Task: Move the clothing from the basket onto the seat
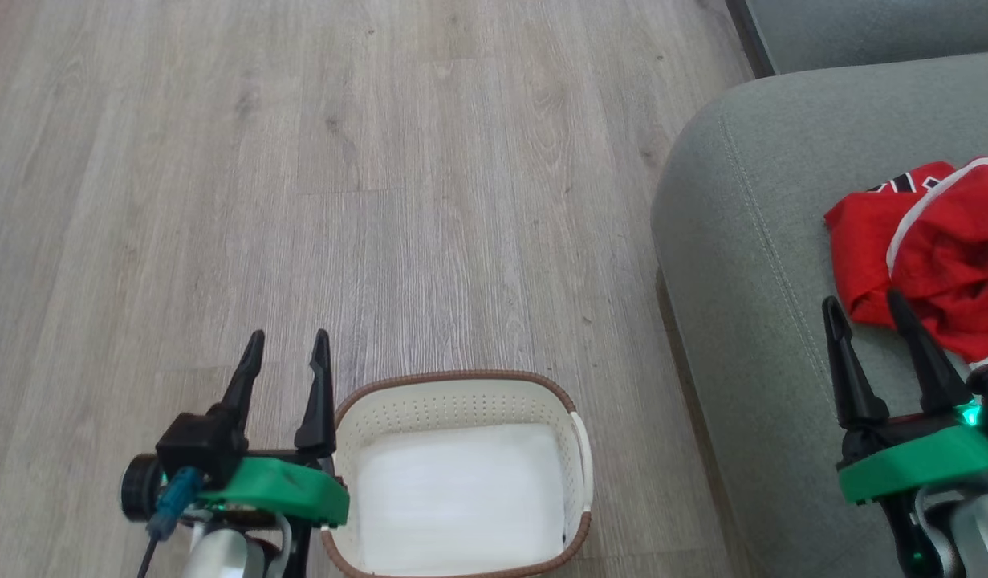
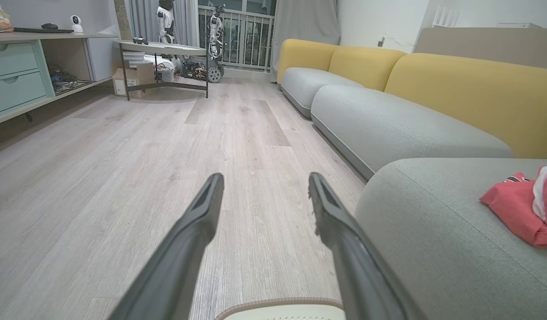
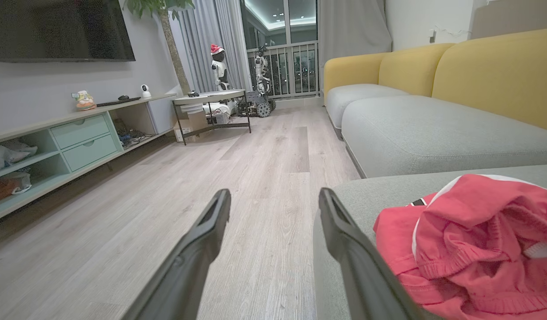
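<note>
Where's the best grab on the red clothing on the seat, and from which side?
Probably the raised crumpled fold on top of the red clothing, coming down from above: it stands proud of the flat seat, so fingers can pinch it. The open right gripper is close beside the heap.

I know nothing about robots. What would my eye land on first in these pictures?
The bright red clothing heaped on the grey-green seat, at the head view's right, stands out most. At bottom centre the cream basket sits on the wood floor, its white bottom bare. The left gripper beside it and the right gripper near the clothing both stand open.
</note>
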{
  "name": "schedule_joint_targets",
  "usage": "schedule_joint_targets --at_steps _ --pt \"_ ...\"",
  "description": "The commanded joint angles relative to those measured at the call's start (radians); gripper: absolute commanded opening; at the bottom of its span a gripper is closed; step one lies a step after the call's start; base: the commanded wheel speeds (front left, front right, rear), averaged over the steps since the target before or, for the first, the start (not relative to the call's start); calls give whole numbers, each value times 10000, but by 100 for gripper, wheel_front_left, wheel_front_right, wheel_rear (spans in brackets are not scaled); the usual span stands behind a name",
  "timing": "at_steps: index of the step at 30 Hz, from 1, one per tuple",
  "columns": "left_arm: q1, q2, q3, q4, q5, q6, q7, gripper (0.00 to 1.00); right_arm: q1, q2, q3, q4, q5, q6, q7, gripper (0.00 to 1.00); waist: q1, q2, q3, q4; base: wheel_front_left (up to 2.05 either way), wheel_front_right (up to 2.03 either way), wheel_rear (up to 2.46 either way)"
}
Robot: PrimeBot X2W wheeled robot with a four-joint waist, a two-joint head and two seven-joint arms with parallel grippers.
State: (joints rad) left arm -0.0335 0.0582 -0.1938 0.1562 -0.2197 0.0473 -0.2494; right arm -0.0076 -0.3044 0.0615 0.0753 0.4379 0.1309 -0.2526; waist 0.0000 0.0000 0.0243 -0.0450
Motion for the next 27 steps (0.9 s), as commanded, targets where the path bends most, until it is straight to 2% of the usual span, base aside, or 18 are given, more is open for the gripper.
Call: schedule_joint_targets --at_steps 1,8,9,10,15,27 --pt "-216 10 425 -292 101 -27 -124 100 -144 -123 106 -347 -84 -2 -91 100 0 0 6 -3 0 0 0" --pt "-206 -48 619 -187 204 -151 -124 100 -139 -125 120 -337 -36 -2 -91 100 0 0 -8 -46 0 0 0" --pt "-206 -53 644 -169 198 -183 -124 0 -139 -122 120 -336 -30 -2 -91 0 0 0 -12 -57 0 0 0" --pt "2 -38 203 168 135 -165 14 0 0 16 19 50 11 2 4 0 0 0 -10 -54 0 0 0" --pt "305 -46 107 855 134 -165 29 0 222 280 224 732 31 2 27 0 0 0 -10 -55 0 0 0" --pt "209 -16 344 863 -1247 -318 336 0 110 473 69 821 1176 2 347 0 0 0 -30 -6 0 0 0"
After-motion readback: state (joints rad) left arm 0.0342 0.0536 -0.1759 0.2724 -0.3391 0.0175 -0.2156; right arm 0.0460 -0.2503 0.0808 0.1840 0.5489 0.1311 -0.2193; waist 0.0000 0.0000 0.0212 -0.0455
